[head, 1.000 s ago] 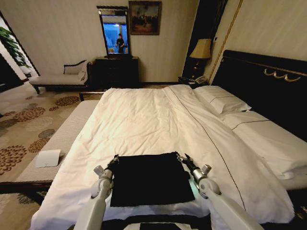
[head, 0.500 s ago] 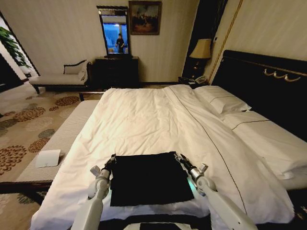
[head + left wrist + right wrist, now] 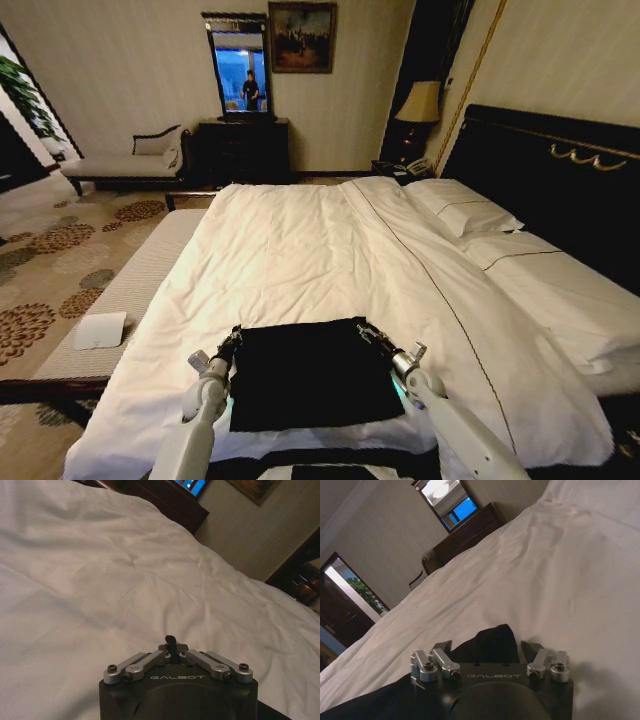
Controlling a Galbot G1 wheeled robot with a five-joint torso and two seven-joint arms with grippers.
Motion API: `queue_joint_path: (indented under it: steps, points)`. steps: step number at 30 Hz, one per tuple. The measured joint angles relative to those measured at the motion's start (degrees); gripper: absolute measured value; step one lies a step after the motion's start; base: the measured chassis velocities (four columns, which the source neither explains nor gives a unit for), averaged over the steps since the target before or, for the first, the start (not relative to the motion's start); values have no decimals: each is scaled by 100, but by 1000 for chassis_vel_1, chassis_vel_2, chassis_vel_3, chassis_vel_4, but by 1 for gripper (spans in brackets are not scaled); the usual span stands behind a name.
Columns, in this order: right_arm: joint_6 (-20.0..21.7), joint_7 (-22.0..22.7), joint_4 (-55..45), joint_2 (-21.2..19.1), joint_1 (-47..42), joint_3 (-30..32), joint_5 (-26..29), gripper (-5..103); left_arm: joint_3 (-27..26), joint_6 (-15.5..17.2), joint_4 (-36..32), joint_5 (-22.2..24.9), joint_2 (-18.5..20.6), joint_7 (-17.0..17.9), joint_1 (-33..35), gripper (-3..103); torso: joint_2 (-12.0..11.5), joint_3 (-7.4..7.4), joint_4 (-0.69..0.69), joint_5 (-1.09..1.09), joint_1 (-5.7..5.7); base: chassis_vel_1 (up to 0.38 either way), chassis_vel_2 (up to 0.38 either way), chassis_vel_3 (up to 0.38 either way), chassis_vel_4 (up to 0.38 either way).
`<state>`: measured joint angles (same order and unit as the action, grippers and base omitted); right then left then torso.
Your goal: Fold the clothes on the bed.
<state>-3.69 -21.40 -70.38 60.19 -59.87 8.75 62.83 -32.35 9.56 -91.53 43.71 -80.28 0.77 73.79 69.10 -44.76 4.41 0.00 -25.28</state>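
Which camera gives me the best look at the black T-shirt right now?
The head view: the whole black T-shirt lies as a dark rectangle on the bed, with the left gripper and right gripper at its far corners. The right wrist view shows a bunched piece; the left wrist view shows just a dark sliver.

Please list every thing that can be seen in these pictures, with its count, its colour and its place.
T-shirt: one, black, flat on the near end of the bed.
Bed: one, white bedding, dark headboard at right.
Pillows: two, white, against the headboard.
Bench: one, pale, left of the bed.
White box: one, on the bench.
Chaise: one, pale, far left wall.
Dresser: one, dark, under a mirror.
Painting: one, on the far wall.
Lamp: one, beige shade, beside the headboard.
Left tool: at the shirt's far left corner.
Right tool: at the shirt's far right corner.
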Motion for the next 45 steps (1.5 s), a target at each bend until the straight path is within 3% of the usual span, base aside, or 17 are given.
queue_joint_path:
  steps: [4,6,10,12,14,18,19,25,28,30,34,45]
  points:
    - [-99,-39,122,41,69,-20,-28,58,10,0,-7,-6,-2,6,4,2,0,0,0,0,0,0,0,0,0]
    - [-121,-60,135,45,72,-21,-47,58,15,0,-7,-7,-2,9,-3,2,0,0,0,0,0,0,0,0,0]
    - [-236,-101,212,65,91,-38,-150,36,34,0,10,-15,-18,17,-40,2,0,0,0,0,0,0,0,0,0]
    - [-236,-100,214,66,92,-39,-149,36,40,0,20,-23,-24,18,-48,2,0,0,0,1,0,0,0,0,0]
    - [-236,-100,208,66,92,-39,-141,25,47,0,34,-33,-32,19,-59,2,0,0,0,0,0,0,0,0,0]
    - [-320,-173,201,65,91,-39,-133,15,59,0,54,-39,-37,19,-85,2,0,0,0,0,0,0,0,0,0]
    - [-377,-227,179,67,89,-30,-107,3,61,-2,54,-39,-38,18,-94,2,0,0,0,0,0,0,0,0,0]
    - [-569,-272,-315,-2,-62,76,204,2,56,-40,-151,92,-33,9,-76,2,-1,0,1,0,0,0,0,0,0]
    - [-862,-223,-1031,-120,-328,256,461,2,4,-52,-763,388,45,-15,69,2,-1,0,0,-1,0,0,0,0,0]
    - [-882,-222,-1073,-127,-346,267,471,2,0,-52,-808,411,51,-16,79,2,0,0,0,-1,0,0,0,0,0]
    - [-1186,-10,-2226,-289,-717,551,727,2,-203,-51,-1882,1003,209,5,257,2,0,1,1,0,0,0,0,0,0]
    - [-1426,460,-3649,-373,-1206,985,571,2,-634,-1,-2902,1338,417,79,734,2,-1,1,0,0,0,0,0,0,0]
